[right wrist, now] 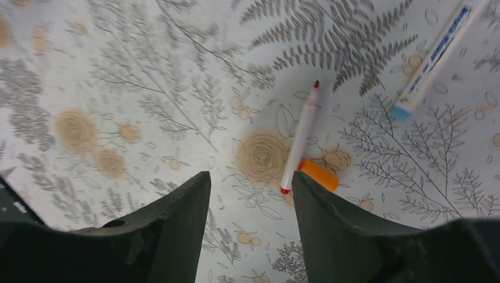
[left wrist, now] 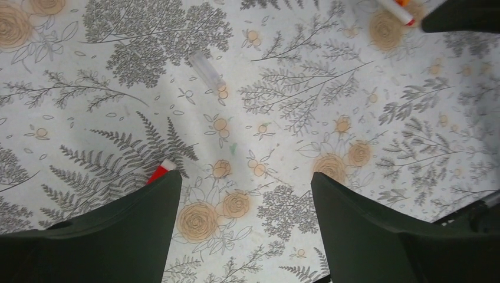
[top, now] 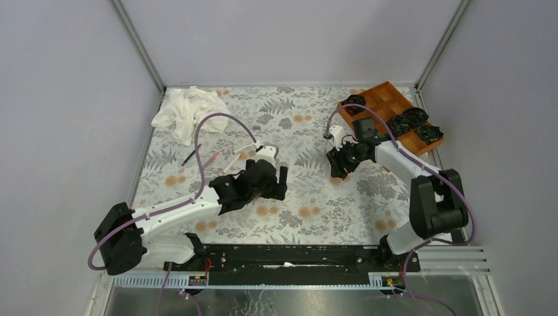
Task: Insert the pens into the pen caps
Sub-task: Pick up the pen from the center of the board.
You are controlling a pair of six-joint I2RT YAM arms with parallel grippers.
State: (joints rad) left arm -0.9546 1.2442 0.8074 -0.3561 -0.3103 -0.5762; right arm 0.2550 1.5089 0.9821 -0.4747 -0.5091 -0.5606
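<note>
Floral table covering (top: 309, 217) is spread under both arms. The left gripper (left wrist: 244, 180) is held wide open over it, with nothing between the jaws; a red-and-white piece (left wrist: 160, 173), possibly a pen end, is half hidden beside one finger. The right gripper (right wrist: 250, 177) is likewise parted and empty. Just beyond it, a red-tipped white pen (right wrist: 301, 135) is laid touching an orange cap (right wrist: 318, 174), and a blue-ended pen (right wrist: 433, 56) is seen farther off.
</note>
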